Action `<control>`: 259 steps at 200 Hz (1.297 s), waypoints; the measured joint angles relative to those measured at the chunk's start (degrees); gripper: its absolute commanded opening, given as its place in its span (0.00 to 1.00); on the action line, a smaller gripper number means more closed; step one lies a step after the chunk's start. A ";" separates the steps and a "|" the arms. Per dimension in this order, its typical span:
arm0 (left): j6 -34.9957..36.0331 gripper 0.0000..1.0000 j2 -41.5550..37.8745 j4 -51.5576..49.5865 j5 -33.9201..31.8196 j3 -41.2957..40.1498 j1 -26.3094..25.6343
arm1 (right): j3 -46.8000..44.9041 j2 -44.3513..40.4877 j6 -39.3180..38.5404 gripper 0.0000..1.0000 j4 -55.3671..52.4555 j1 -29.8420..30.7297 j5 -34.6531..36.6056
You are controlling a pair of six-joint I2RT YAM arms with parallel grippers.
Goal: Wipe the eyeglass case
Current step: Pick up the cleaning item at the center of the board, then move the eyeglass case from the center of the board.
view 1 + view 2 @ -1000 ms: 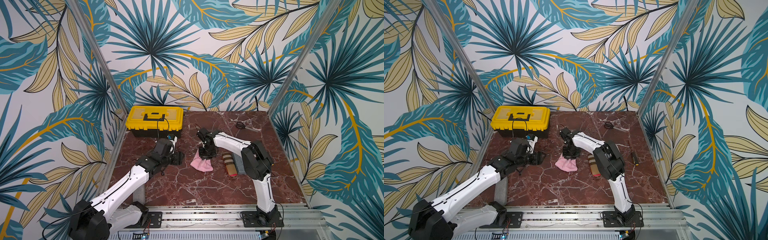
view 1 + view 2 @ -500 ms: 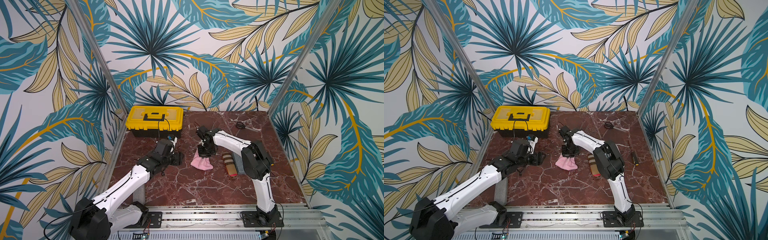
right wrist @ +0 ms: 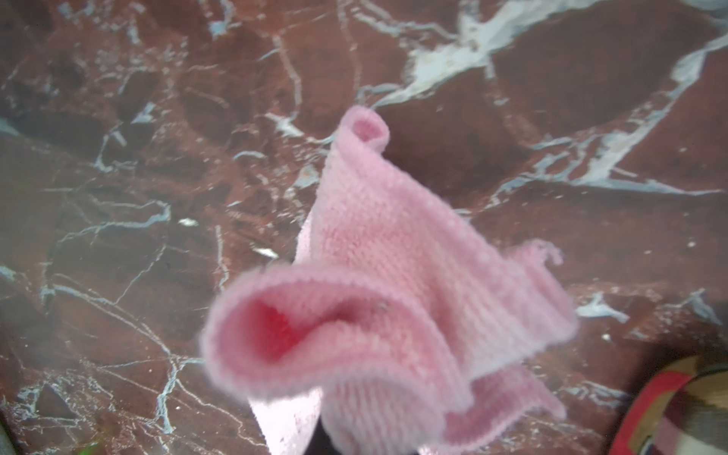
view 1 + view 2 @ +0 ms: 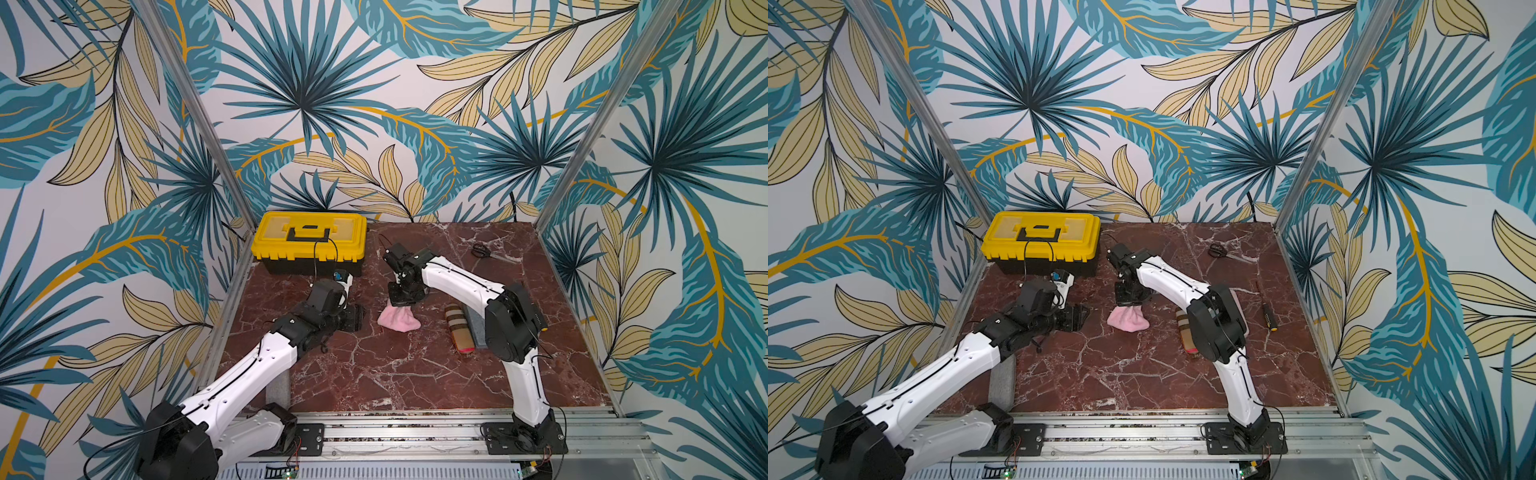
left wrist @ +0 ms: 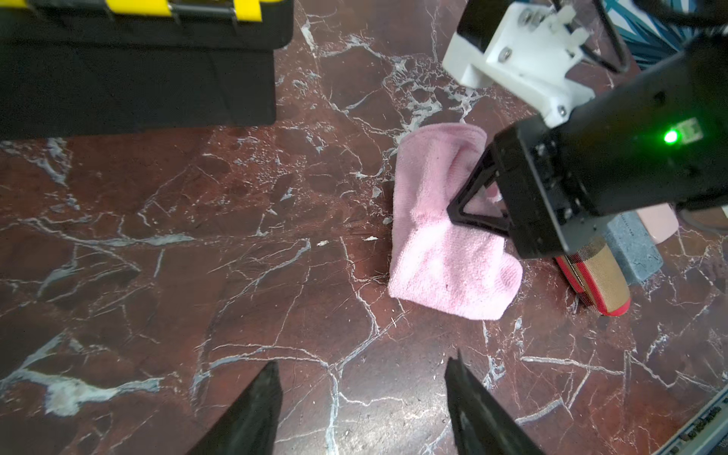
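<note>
On bench [image 4: 374,365], right gripper [image 4: 400,304] clamps pink cloth [image 4: 400,323]; rigid-looking eyeglass case [image 4: 459,330] at three o'clock suits mid-length pinning by left gripper [image 5: 362,366], jaws apart.

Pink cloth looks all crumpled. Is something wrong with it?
Nothing is wrong. The pink cloth is bunched because the right gripper pinches it from above, while its lower part lies on the table. The eyeglass case lies beside it, apart.
</note>
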 measured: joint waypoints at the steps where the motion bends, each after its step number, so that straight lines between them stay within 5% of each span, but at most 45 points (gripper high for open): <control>1: -0.20 0.68 -0.17 -0.11 -0.13 -0.02 0.02 | 0.09 0.04 0.00 0.00 -0.02 0.13 0.04; 45: -9.62 0.72 -3.13 -8.96 -9.49 0.37 0.81 | -1.53 0.59 0.39 0.00 2.80 4.94 0.24; 108: -29.31 0.86 -6.86 -32.98 -23.76 0.37 5.38 | -12.07 -2.97 -0.22 0.00 6.27 1.44 -0.92; 135: -30.93 1.00 -6.43 -36.15 -24.11 0.22 11.21 | -13.97 -5.25 -0.20 0.00 7.65 1.66 -2.84; 183: -29.07 1.00 -0.31 -33.79 -19.52 -1.68 22.25 | -14.32 -6.08 -0.42 0.00 8.22 1.79 -4.07; 259: -24.26 1.00 11.61 -29.94 -12.63 -2.03 24.02 | -13.00 -6.10 -0.79 0.00 7.48 1.79 -5.18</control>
